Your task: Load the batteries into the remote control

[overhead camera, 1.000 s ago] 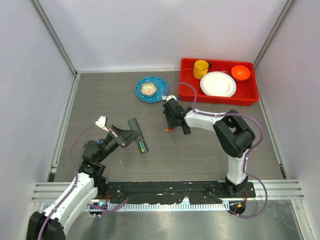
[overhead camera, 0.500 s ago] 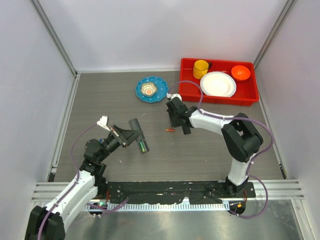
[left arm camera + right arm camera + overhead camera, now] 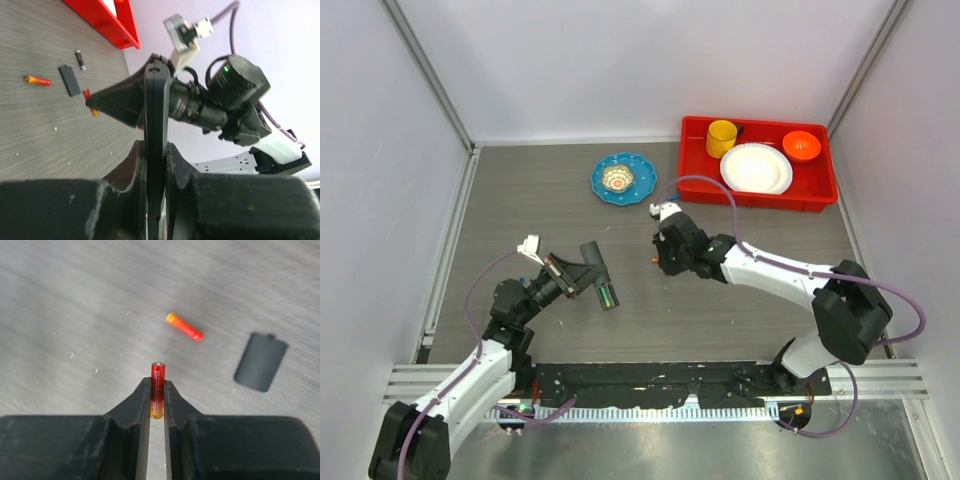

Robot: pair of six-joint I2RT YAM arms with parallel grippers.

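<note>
A battery [image 3: 158, 371] is pinched in the right gripper [image 3: 156, 385]. The remote [image 3: 604, 290] is clamped in the left gripper [image 3: 575, 275], centred between the fingers, long axis straight up in the left wrist view.

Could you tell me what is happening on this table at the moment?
The left end effector grips the remote. The right end effector pinches one battery. A second battery lies loose on the table, near a flat black cover. Whether any battery is already in the remote cannot be seen.
</note>
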